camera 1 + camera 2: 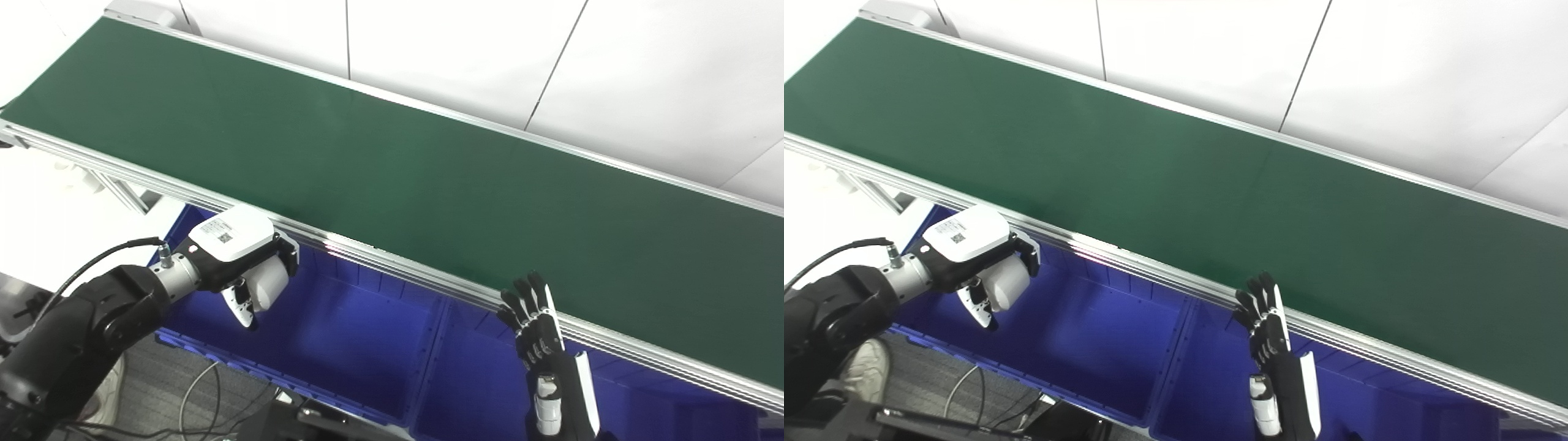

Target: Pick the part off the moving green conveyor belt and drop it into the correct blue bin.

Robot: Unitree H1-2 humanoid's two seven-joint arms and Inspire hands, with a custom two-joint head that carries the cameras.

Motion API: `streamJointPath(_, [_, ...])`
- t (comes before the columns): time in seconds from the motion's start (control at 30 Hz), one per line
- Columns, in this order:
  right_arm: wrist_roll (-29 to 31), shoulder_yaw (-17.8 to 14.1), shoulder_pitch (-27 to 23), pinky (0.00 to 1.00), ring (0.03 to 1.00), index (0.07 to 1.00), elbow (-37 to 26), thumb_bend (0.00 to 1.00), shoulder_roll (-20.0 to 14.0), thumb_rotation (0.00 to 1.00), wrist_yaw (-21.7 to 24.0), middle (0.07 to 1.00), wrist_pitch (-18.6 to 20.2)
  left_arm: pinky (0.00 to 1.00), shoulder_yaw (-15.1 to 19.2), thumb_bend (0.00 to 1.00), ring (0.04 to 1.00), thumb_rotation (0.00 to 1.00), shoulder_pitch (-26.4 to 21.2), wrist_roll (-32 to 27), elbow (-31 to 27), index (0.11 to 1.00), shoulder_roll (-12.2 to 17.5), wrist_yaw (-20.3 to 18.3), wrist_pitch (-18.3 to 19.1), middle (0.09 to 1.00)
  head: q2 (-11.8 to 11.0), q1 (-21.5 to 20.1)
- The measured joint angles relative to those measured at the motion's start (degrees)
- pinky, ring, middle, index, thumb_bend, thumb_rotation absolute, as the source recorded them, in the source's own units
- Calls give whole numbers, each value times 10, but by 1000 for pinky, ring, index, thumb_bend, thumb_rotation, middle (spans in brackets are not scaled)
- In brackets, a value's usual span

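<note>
White cylindrical part (267,283) clasped in left hand (236,257) over left blue bin (343,343), long axis running toward the green conveyor belt (392,177); right hand (539,334) empty, fingers straight.

the conveyor belt (392,165) looked like a matt, smooth green rubbery sheet with a faint sheen, and its side rail (380,260) was bright ribbed metal, likely brushed aluminium. the blue bins (361,343) looked like glossy moulded plastic that caught a soft glare on the floor, and the wall panels (465,55) behind were plain matt white. the left hand (245,260) wore a smooth white plastic shell over black parts with a metal wrist collar, the white part (267,283) in it looked smooth and slightly glossy, and the right hand (539,337) was black and white plastic.
</note>
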Motion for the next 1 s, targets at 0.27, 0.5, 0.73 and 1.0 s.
streamJointPath(0.27, [0, 0, 1, 892, 931, 1000, 0, 881, 1, 972, 0, 966, 2, 441, -21, 504, 467, 0, -8, 36, 35, 468, -5, 12, 20, 520, -2, -3])
streamJointPath(0.5, [0, 0, 1, 891, 930, 1000, 0, 875, 2, 977, 0, 966, 4, 748, -42, 996, 855, 429, -13, 72, -14, 841, -3, -102, 105, 876, -4, -5])
streamJointPath(0.73, [1, -2, 0, 897, 935, 1000, 1, 878, 2, 981, 0, 967, 4, 749, -46, 1000, 841, 423, -12, 59, -47, 852, 4, -134, 108, 884, -6, -5])
streamJointPath(1.0, [5, -7, -2, 886, 926, 1000, 6, 854, -1, 975, 0, 962, 4, 697, -44, 1000, 821, 411, -5, 33, -56, 836, 5, -140, 108, 870, -7, -5])
